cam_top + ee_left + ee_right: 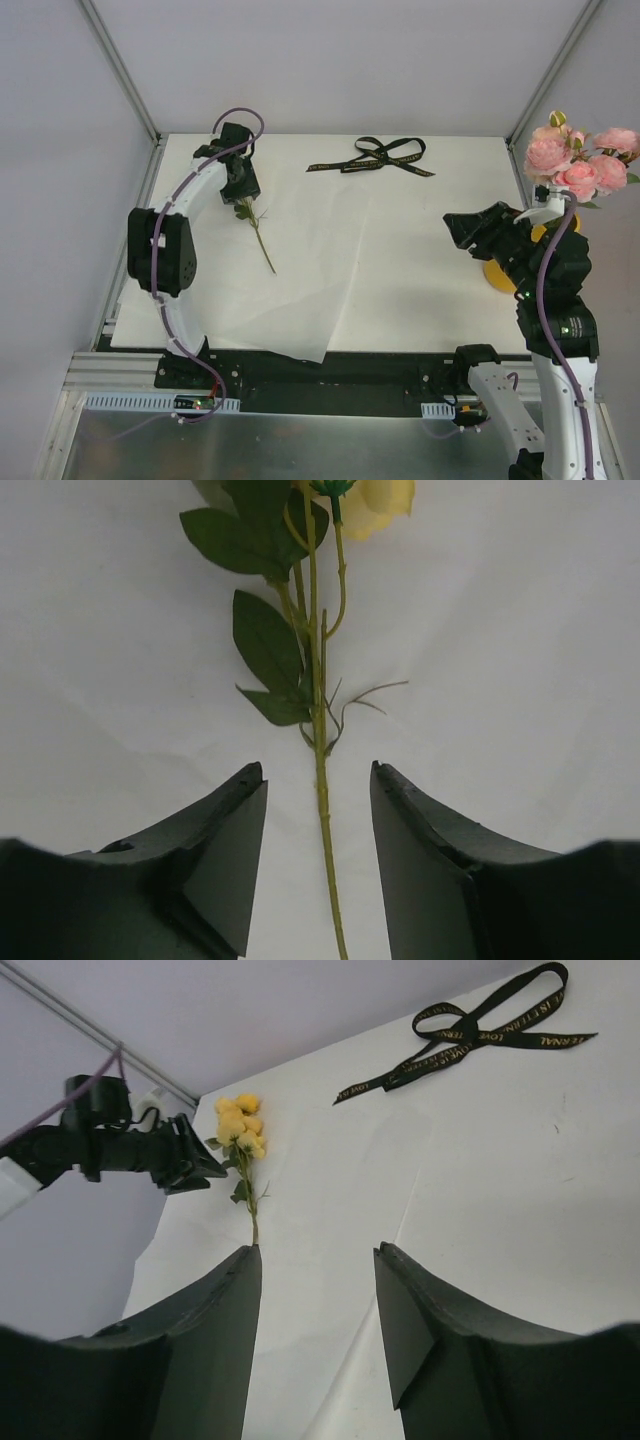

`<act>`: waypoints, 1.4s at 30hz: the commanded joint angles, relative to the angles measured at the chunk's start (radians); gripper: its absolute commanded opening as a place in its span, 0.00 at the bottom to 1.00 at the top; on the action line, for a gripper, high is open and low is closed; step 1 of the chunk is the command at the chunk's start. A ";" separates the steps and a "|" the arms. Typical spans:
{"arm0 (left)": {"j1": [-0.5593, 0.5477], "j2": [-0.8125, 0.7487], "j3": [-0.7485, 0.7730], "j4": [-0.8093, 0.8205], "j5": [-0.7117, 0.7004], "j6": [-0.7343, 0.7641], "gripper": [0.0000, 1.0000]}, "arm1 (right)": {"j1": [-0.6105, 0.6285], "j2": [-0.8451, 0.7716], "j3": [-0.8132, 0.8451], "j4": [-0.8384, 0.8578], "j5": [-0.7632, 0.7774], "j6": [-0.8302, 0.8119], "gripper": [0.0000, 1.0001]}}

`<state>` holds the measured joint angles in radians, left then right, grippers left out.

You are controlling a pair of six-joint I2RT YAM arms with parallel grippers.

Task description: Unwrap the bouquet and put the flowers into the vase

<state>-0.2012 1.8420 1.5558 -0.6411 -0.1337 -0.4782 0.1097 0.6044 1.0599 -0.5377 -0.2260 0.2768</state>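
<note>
The bouquet is apart: its white paper (330,280) lies spread flat on the table. One yellow flower (258,235) lies on the paper at the left, bloom toward the back. My left gripper (243,188) is lowered over it, jaws open on either side of the thin green stem (322,780) without touching it; the yellow bloom (385,495) is just ahead. Pink flowers (580,160) stand at the far right above the yellow-orange vase (497,275), which is partly hidden behind my right arm. My right gripper (460,228) hangs open and empty beside the vase.
A black ribbon (375,157) lies loose near the back edge of the table. Enclosure posts and white walls border the table on both sides. In the right wrist view the left gripper (185,1155) and the yellow flower (240,1125) show across the paper.
</note>
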 commanded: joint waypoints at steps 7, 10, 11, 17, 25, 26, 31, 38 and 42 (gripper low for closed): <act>0.026 0.261 0.162 -0.025 -0.112 0.003 0.42 | 0.001 -0.037 0.091 0.071 -0.061 0.044 0.54; 0.029 0.310 0.182 -0.025 -0.075 0.018 0.33 | 0.001 -0.045 0.092 0.059 -0.059 0.038 0.54; 0.029 0.322 0.187 -0.025 -0.064 0.020 0.31 | 0.002 -0.049 0.092 0.058 -0.056 0.035 0.54; 0.029 0.344 0.207 -0.025 -0.029 0.036 0.13 | 0.001 -0.054 0.089 0.059 -0.056 0.039 0.54; 0.029 0.221 0.168 -0.025 0.008 0.064 0.00 | 0.001 -0.049 0.081 0.057 -0.045 0.068 0.54; 0.029 0.194 0.164 -0.025 0.019 0.066 0.00 | 0.001 -0.046 0.083 0.064 -0.047 0.081 0.54; 0.029 0.050 0.153 -0.025 0.132 0.067 0.00 | 0.001 -0.012 0.072 0.116 -0.099 0.159 0.54; -0.023 -0.193 0.078 0.001 0.348 0.122 0.00 | 0.010 0.014 -0.026 0.264 -0.159 0.306 0.57; -0.058 -0.352 -0.055 0.076 0.491 0.144 0.00 | 0.033 0.020 -0.095 0.327 -0.119 0.375 0.58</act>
<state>-0.2211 1.6253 1.6104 -0.6201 0.1776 -0.3832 0.1192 0.6174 1.0130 -0.3500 -0.3527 0.5377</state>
